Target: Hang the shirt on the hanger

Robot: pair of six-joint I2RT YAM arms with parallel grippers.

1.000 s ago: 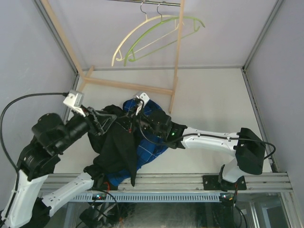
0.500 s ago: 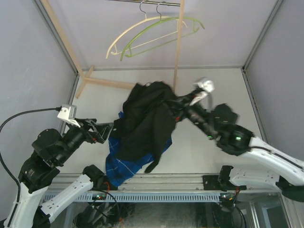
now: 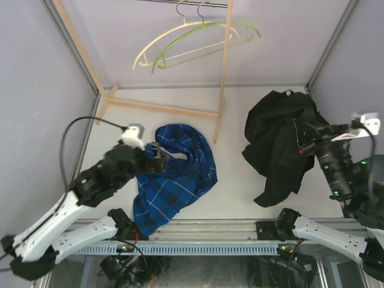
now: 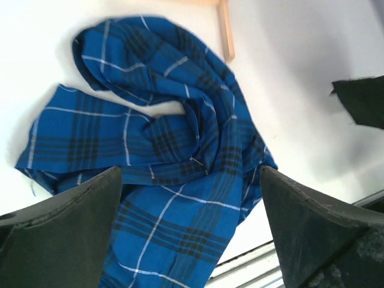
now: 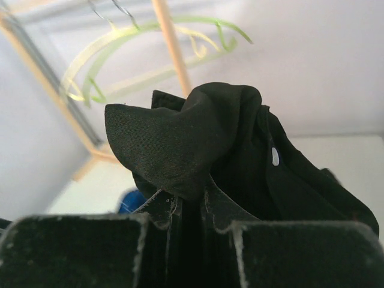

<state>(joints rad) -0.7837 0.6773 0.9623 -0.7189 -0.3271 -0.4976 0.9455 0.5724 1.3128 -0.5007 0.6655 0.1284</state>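
Observation:
The black shirt (image 3: pixel 277 141) hangs bunched over the right side of the table, and my right gripper (image 3: pixel 302 139) is shut on a fold of it. In the right wrist view the fold (image 5: pixel 192 135) bulges above the closed right gripper (image 5: pixel 191 201), with one pale button showing. The lime-green hanger (image 3: pixel 245 25) hangs on the rail at the back, also visible in the right wrist view (image 5: pixel 231 30). My left gripper (image 3: pixel 157 161) is open and holds nothing. It hovers over the blue plaid shirt, its jaws spread wide in the left wrist view (image 4: pixel 189 171).
The blue plaid shirt (image 3: pixel 180 174) lies crumpled left of centre (image 4: pixel 168 138). A cream hanger (image 3: pixel 157 45) hangs beside the green one. The wooden rack's post (image 3: pixel 223 78) and base bar (image 3: pixel 162 108) stand at the back. A metal rail (image 3: pixel 210 228) runs along the near edge.
My right arm swung the black shirt off the plaid shirt and over to the right. My left gripper let go, opened wide and now hovers over the plaid shirt.

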